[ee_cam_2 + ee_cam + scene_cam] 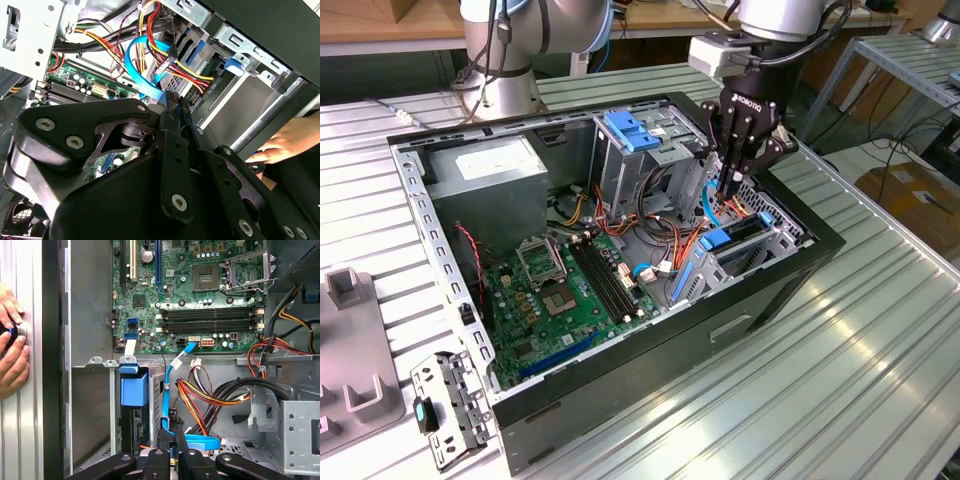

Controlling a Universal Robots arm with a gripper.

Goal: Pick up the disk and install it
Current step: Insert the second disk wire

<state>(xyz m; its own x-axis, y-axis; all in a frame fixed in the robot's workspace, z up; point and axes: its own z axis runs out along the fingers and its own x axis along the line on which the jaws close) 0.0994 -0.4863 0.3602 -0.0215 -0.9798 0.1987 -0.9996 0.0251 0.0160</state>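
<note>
Surface [880, 330]: ribbed aluminium slats, carrying all below. Computer case [650, 345]: black tower laid on its side, panel off, so the interior faces up for access from above. Power supply [490, 175]: grey box in the corner toward the exterior view's left. Motherboard [570, 290]: green, flat on the case floor, memory slots empty. Tall grey cage [640, 150]: upright, blue latch on top. Drive bay [760, 240]: metal bracket at the case edge toward the exterior view's right. Disk [728, 240]: blue carrier tab showing, apparently seated edge-on in this bay; in the first wrist view the blue tab [134, 387] stands beside the bay wall. Claw [732, 180]: black, lowered into the case above the disk, fingers [161, 460] pressed close together around or beside the blue cable [167, 405]; it pinches nothing that can be made out. Person's hands [12, 345]: resting on the slats outside the case wall, likely operating a small control.
</note>
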